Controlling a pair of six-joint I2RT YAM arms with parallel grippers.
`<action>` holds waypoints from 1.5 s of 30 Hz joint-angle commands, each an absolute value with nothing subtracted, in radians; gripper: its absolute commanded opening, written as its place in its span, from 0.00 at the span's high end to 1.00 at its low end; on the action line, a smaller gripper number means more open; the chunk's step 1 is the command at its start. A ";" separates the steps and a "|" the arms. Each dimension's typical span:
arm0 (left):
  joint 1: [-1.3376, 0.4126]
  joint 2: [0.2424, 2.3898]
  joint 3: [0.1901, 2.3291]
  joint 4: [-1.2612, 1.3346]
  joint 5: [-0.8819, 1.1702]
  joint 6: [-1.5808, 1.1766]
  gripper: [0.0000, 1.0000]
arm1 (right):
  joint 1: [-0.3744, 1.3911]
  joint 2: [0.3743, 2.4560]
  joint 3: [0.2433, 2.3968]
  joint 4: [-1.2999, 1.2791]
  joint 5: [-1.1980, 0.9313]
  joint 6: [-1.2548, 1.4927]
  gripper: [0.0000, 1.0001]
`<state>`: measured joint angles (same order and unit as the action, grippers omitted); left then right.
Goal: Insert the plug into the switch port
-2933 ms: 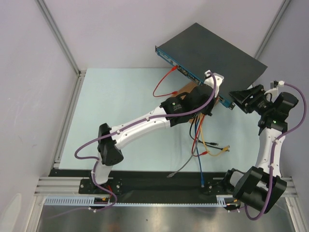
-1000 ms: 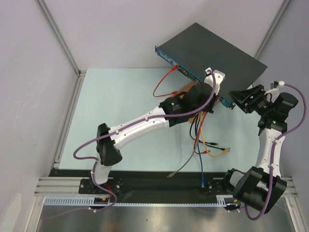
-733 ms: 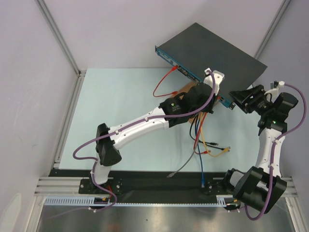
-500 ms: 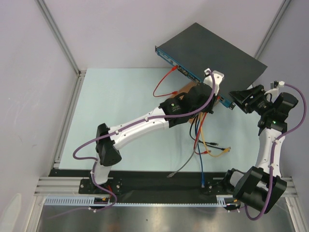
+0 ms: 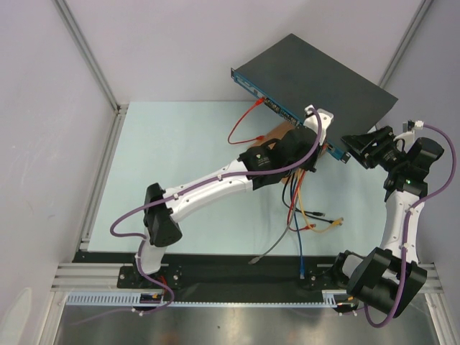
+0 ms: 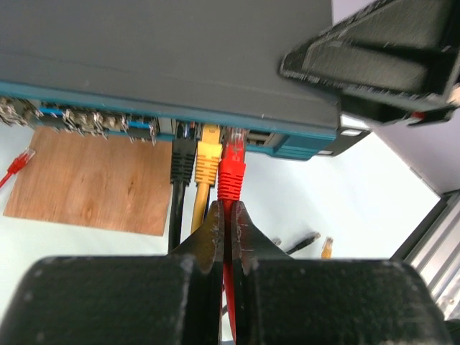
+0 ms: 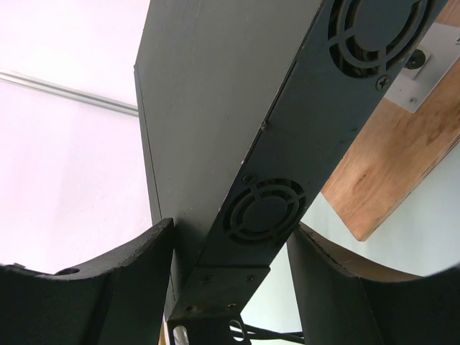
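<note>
The switch [image 5: 316, 75] is a flat black box with a blue front face [image 6: 165, 118], at the back right. A red plug [image 6: 231, 169] sits at a socket on the blue face, beside a yellow plug [image 6: 208, 162] and a black plug [image 6: 183, 164]. My left gripper [image 6: 228, 215] is shut on the red cable just behind the red plug; it shows in the top view [image 5: 307, 147] at the switch front. My right gripper [image 7: 230, 248] is closed around the switch's right end with the fan grilles [image 7: 264, 212], and shows in the top view [image 5: 368, 147].
A brown wooden board [image 6: 86, 180] lies under the switch front. Loose cables with red, yellow, black and blue plugs [image 5: 316, 219] lie on the mat below the left gripper. A red cable [image 5: 244, 126] loops left of the switch. Metal rails [image 5: 100, 180] bound the mat.
Almost nothing has moved. The left gripper has shifted very slightly at the switch front; the right arm has stayed still.
</note>
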<state>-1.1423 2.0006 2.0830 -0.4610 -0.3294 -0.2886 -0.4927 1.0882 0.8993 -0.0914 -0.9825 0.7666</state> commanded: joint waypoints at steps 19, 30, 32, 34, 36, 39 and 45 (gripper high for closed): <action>-1.115 2.069 2.120 -0.314 -0.302 -0.261 1.00 | -0.425 1.088 0.894 -0.054 -1.032 0.701 0.58; -1.106 2.091 2.147 -0.172 -0.222 -0.213 1.00 | -0.388 1.085 0.874 -0.034 -1.025 0.709 0.82; -1.106 2.111 2.172 -0.167 -0.213 -0.207 1.00 | -0.382 1.081 0.867 -0.032 -1.023 0.707 0.94; -1.106 2.126 2.201 -0.163 -0.206 -0.209 1.00 | -0.374 1.077 0.859 -0.038 -1.022 0.704 1.00; -1.106 2.134 2.217 -0.158 -0.207 -0.206 1.00 | -0.367 1.072 0.853 -0.041 -1.020 0.698 1.00; -1.103 2.134 2.218 -0.166 -0.204 -0.209 0.99 | -0.367 1.071 0.862 -0.044 -1.022 0.692 1.00; -1.091 2.057 2.143 -0.193 -0.203 -0.212 0.80 | -0.409 1.089 0.900 -0.046 -1.041 0.689 0.96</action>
